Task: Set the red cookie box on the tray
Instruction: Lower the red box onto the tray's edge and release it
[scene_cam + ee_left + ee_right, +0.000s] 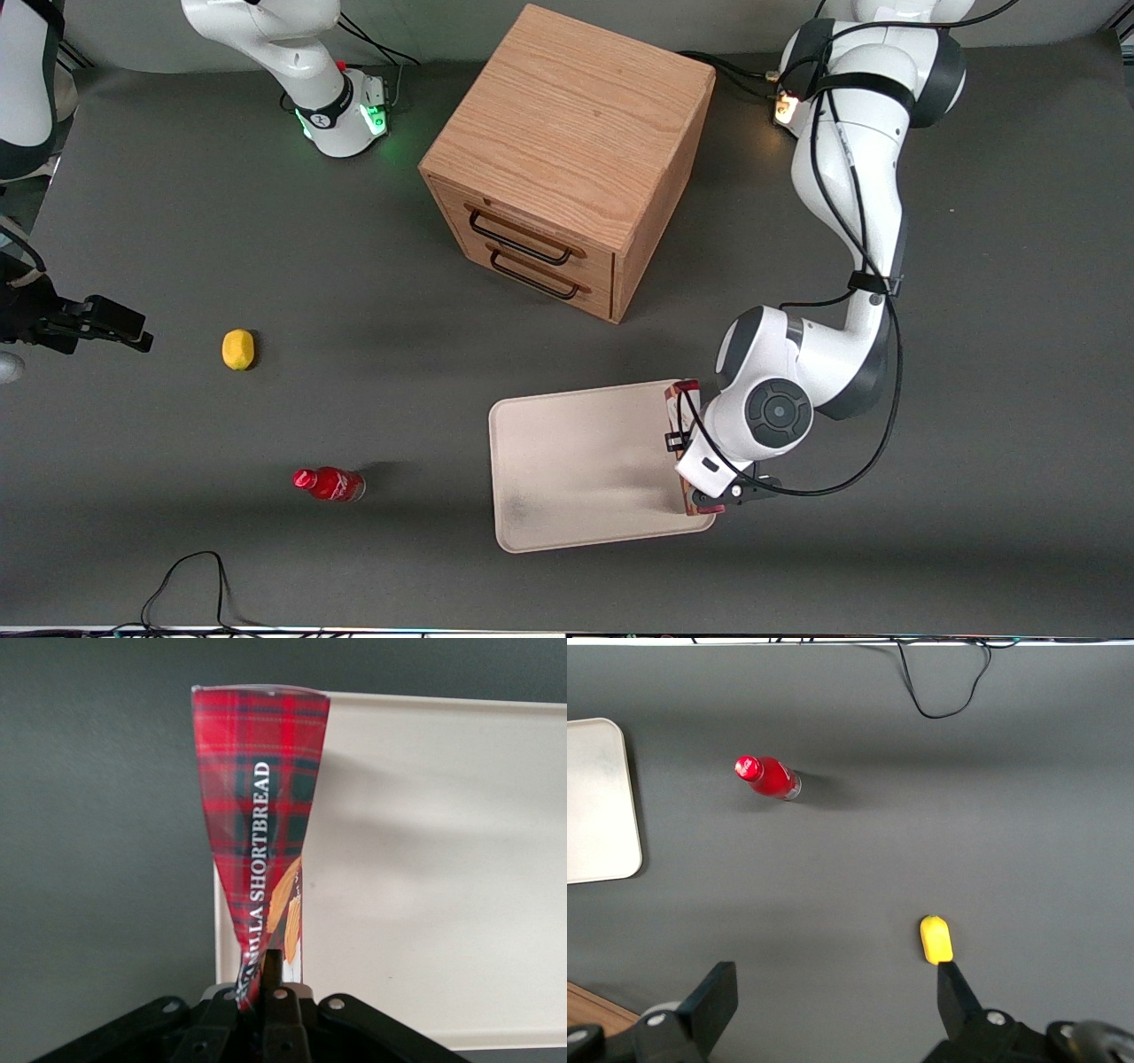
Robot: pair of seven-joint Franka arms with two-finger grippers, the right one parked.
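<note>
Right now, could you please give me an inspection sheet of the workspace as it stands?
Surface: dark grey table, flat and matte.
Job's things: red cookie box held over the tray's edge nearest the working arm; cream tray bare, nearer the front camera than the cabinet.
Clutter: wooden drawer cabinet, both drawers closed; yellow lemon-like object and small red bottle toward the parked arm's end.
Grippers: gripper shut on the box's middle, above the tray's edge.
Cables: black cable looping at the table edge nearest the front camera; more along the working arm.
Surroundings: parked white arm, its base at the table's far side.
</note>
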